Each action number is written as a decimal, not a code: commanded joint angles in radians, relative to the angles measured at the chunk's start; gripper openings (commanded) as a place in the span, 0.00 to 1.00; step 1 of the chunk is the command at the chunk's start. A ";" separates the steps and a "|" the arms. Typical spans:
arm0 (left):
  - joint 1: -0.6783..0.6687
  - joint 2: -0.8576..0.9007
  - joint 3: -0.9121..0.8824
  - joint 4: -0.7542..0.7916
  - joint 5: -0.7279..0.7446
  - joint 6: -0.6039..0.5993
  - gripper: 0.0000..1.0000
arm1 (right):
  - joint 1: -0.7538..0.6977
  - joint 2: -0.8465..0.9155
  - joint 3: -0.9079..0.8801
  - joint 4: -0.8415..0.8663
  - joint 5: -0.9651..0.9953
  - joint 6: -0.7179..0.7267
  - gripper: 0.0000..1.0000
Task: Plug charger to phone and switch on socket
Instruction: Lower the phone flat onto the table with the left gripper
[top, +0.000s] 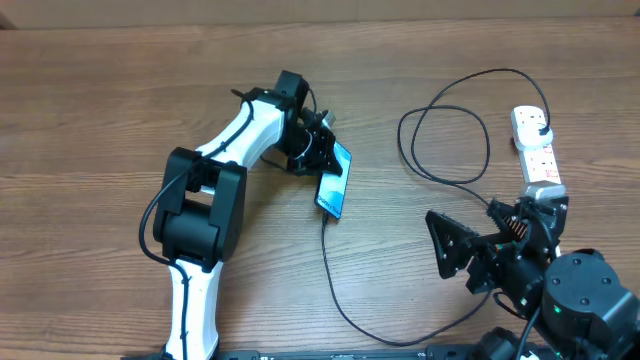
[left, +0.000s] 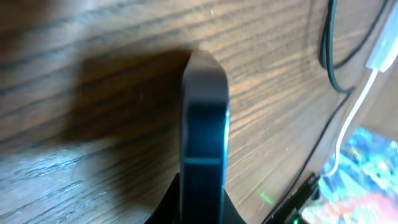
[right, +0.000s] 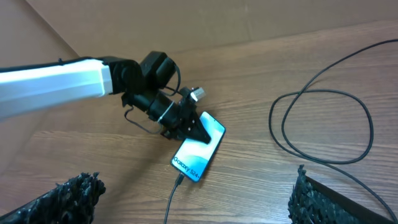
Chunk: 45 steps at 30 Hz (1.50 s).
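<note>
The phone (top: 335, 182) lies on the table with its teal screen lit, tilted up at the far end where my left gripper (top: 322, 150) is shut on it. In the left wrist view the phone's dark edge (left: 204, 143) runs out from between the jaws. The charger cable (top: 335, 285) has its tip in the phone's near end (right: 180, 179) and loops across the table to its plug head (top: 543, 131) in the white socket strip (top: 535, 145) at the far right. My right gripper (right: 196, 199) is open and empty, near the table's front right, well short of the phone (right: 198, 149).
The cable makes a wide loop (top: 445, 130) between the phone and the socket. The socket's thick white cord (left: 351, 118) shows at the right of the left wrist view. The right arm's base (top: 575, 295) sits at the front right.
</note>
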 joint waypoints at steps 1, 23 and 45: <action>0.006 0.045 -0.016 -0.024 -0.337 -0.184 0.04 | 0.002 -0.001 -0.009 0.006 0.010 0.005 1.00; 0.007 0.047 -0.273 0.246 -0.077 0.027 0.05 | 0.002 -0.001 -0.009 -0.010 0.011 0.005 1.00; 0.016 0.047 -0.408 0.402 -0.214 -0.121 0.41 | 0.002 -0.001 -0.009 -0.030 0.010 0.005 1.00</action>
